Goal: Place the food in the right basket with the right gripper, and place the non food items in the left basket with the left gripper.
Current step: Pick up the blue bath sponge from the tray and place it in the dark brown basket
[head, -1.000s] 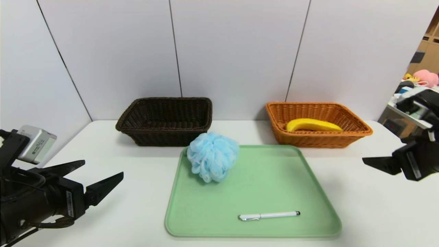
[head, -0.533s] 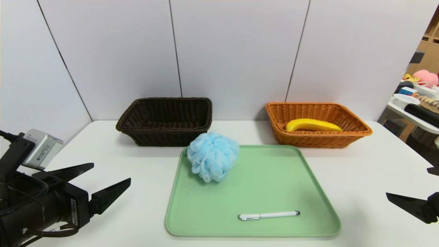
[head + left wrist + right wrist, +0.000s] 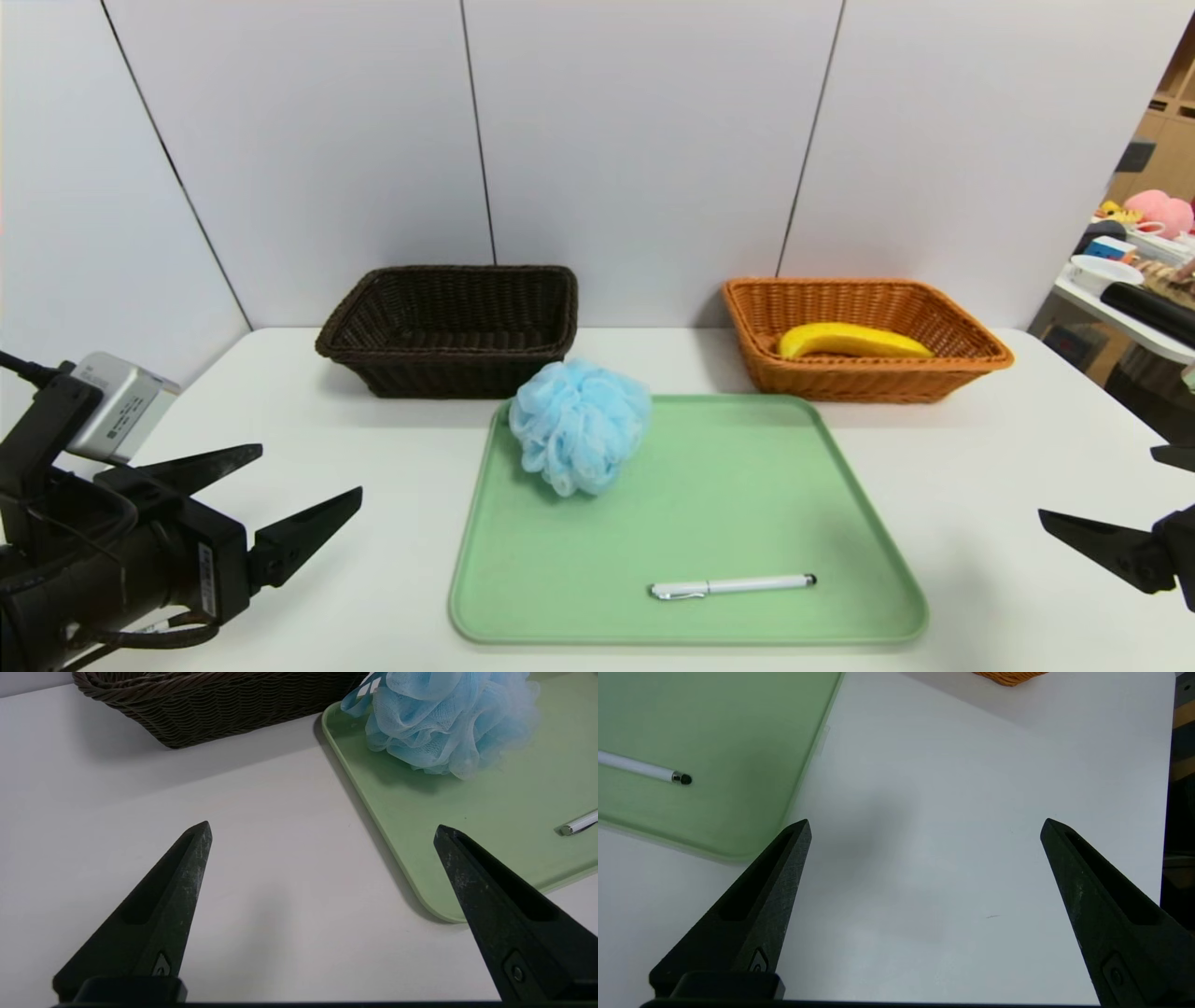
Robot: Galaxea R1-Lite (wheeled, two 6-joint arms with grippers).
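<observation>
A yellow banana [image 3: 851, 340] lies inside the orange-tan basket [image 3: 971, 366] at the back right. The dark brown basket [image 3: 448, 373] at the back left holds nothing visible. A light-blue bath pouf [image 3: 579, 425] [image 3: 444, 718] sits on the far left corner of the green tray [image 3: 747, 467]. Near the tray's front edge lies a white pen [image 3: 733, 586] [image 3: 640, 767]. My left gripper [image 3: 308, 476] [image 3: 322, 830] hovers open over the table, left of the tray. At the table's right edge my right gripper [image 3: 1102, 490] [image 3: 924, 826] stands open and empty.
White wall panels close off the table's back and left. Beyond the table's right edge stands a shelf [image 3: 1134, 280] with toys and boxes. Bare white tabletop [image 3: 980, 448] lies on both sides of the tray.
The right gripper has moved toward the front and outward at the table's right edge, staying at about the same height. My left gripper has crept forward and right toward the tray.
</observation>
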